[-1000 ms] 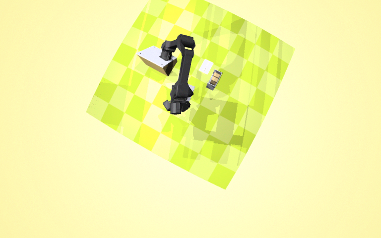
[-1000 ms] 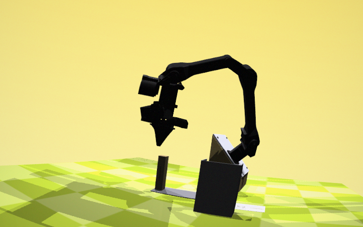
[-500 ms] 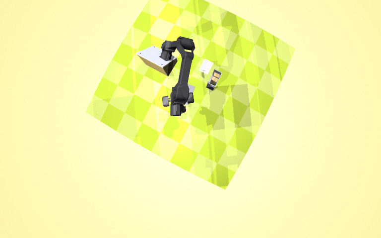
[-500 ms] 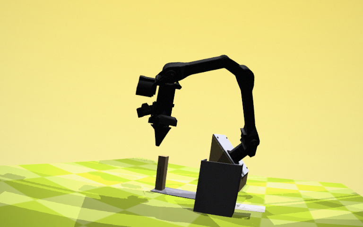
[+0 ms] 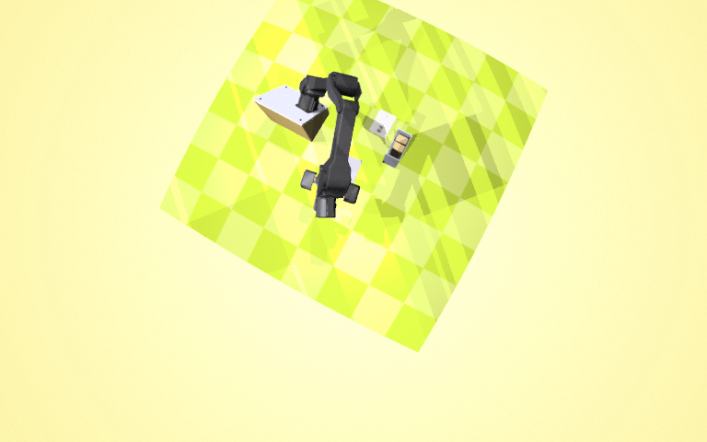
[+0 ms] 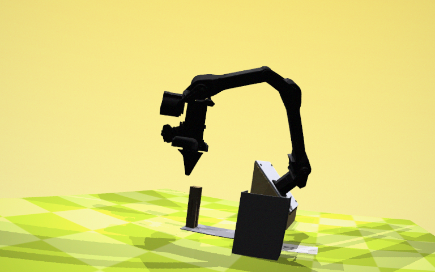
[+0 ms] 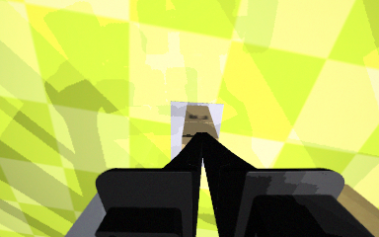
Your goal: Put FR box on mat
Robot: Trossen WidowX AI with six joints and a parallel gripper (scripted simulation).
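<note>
A brown box [image 6: 193, 207] [image 7: 198, 126] stands upright on the grey mat [image 5: 355, 168] [image 6: 214, 232] [image 7: 176, 125], near one end. The side seen in the wrist view bears dark print low down, too small to read; that side is upright, not facing up. My gripper [image 6: 187, 174] [image 7: 201, 137] is shut and empty, with its tips pointing down a little above the box's top, not touching it. The dark grey bin [image 5: 390, 160] [image 6: 260, 224] stands upright. Two tan box tops show in it, one [image 5: 401, 139] beside the other [image 5: 399, 147], next to a dark gap.
A white card [image 5: 384, 115] [image 6: 306, 250] with small dark marks lies flat beside the bin. My arm's wedge-shaped base [image 5: 283, 104] [image 6: 264, 179] stands behind the bin in the exterior view. The floor is a green and yellow check with shadows.
</note>
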